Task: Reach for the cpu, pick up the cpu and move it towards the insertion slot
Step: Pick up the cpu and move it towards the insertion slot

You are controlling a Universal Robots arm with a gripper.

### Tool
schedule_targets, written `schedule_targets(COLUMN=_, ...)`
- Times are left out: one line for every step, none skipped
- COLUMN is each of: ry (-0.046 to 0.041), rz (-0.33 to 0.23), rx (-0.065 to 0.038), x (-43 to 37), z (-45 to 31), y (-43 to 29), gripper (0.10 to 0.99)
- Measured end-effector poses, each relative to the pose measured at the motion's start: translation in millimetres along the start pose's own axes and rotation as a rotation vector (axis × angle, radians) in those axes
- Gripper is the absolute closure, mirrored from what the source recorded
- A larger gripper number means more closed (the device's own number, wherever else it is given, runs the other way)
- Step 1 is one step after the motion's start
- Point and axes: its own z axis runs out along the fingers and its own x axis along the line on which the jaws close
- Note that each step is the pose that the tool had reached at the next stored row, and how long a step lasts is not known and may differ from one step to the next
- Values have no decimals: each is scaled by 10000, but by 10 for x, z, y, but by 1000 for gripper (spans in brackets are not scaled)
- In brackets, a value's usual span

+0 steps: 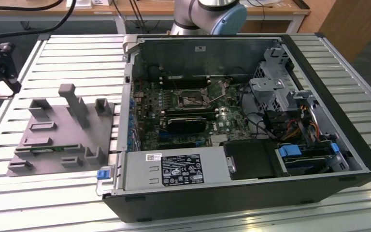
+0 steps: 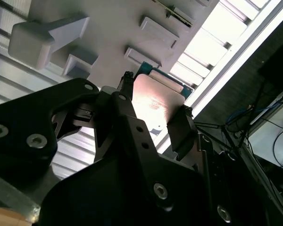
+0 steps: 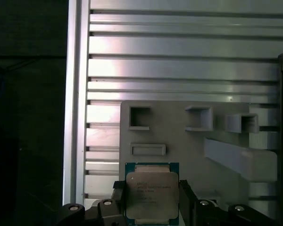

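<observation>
The reach and the grasp look done. The jaws are pinching the cpu (image 3: 152,194) by two opposite edges, one black jaw on each side. I judge it already lifted. In the second wrist view the cpu (image 2: 156,101) hangs in front of the grey tray (image 2: 113,28) with its flat face free and nothing resting against it. How high above the tray it hangs I cannot tell. In the first wrist view the cpu is over the tray (image 3: 179,141), near one of the tray's edges. Its metal cap faces the camera with a green rim around it. The tray's square recesses and blocks lie beyond it, and the slatted worktop (image 3: 179,47) beyond those.

What is left is the carry. The slot (image 1: 190,99) sits on the board inside the open computer case (image 1: 250,195). The case stands just beside the tray (image 1: 50,140), on the exterior view's right, on the same worktop (image 1: 76,58). With the cpu over the tray, it is well apart from the slot, so most or all of the move appears to remain.

The exterior view adds the slot with its metal frame, and how the case lies relative to the tray. The wrist views add the grip. The first shows the cpu level and centred between the jaws, and the second shows the jaw tips bearing on its edges and the same metal cap.
</observation>
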Motion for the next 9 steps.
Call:
schedule_targets(ry=-1, rz=0, rx=-1, x=0, z=-20, y=3, gripper=549)
schedule_targets(ry=-2, rz=-1, rx=-1, x=-1, z=-40, y=7, gripper=549)
schedule_targets(ry=-1, rz=-1, rx=0, x=-1, z=-62, y=10, gripper=549)
schedule_targets(ry=0, rz=0, rx=0, x=-1, z=-83, y=13, gripper=549)
schedule_targets(ry=0, rz=0, rx=0, x=-1, z=-107, y=17, gripper=549)
schedule_targets(ry=0, rz=1, rx=1, x=-1, z=-129, y=22, gripper=549)
schedule_targets(ry=0, rz=0, rx=1, x=-1, z=-152, y=26, gripper=549)
schedule_targets(ry=0, rz=0, rx=2, x=-1, z=-176, y=31, gripper=549)
schedule_targets(ry=0, rz=0, rx=4, x=-2, z=-200, y=35, gripper=549)
